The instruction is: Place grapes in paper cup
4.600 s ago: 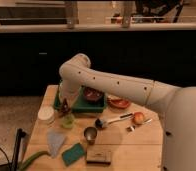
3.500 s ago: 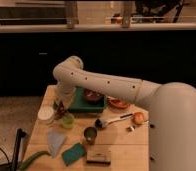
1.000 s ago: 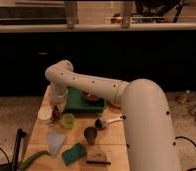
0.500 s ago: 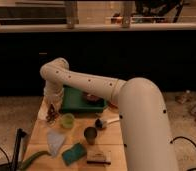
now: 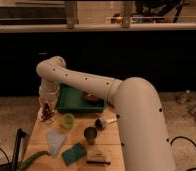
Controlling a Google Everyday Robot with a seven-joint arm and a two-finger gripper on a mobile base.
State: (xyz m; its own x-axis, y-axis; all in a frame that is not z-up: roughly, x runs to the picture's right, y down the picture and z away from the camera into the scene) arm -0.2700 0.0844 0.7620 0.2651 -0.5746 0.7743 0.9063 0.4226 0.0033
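My gripper (image 5: pixel 46 106) hangs straight down from the white arm at the table's left edge. It is shut on the grapes (image 5: pixel 45 108), a small dark red bunch between the fingers. The paper cup (image 5: pixel 47 119), short and white, stands directly under the bunch. The grapes sit at about the height of the cup's rim, and I cannot tell whether they touch it. The arm reaches in from the lower right and bends down at its elbow (image 5: pixel 52 71).
A green tray (image 5: pixel 76 102) lies behind and right of the cup. A lime-green cup (image 5: pixel 67 120), a dark metallic cup (image 5: pixel 90 134), a green sponge (image 5: pixel 73 153), a pale cloth (image 5: pixel 55 140) and a dark block (image 5: pixel 98 159) stand on the wooden table (image 5: pixel 41 147).
The gripper has carried the grapes left from beside the green tray to above the white cup and has come lower over it.
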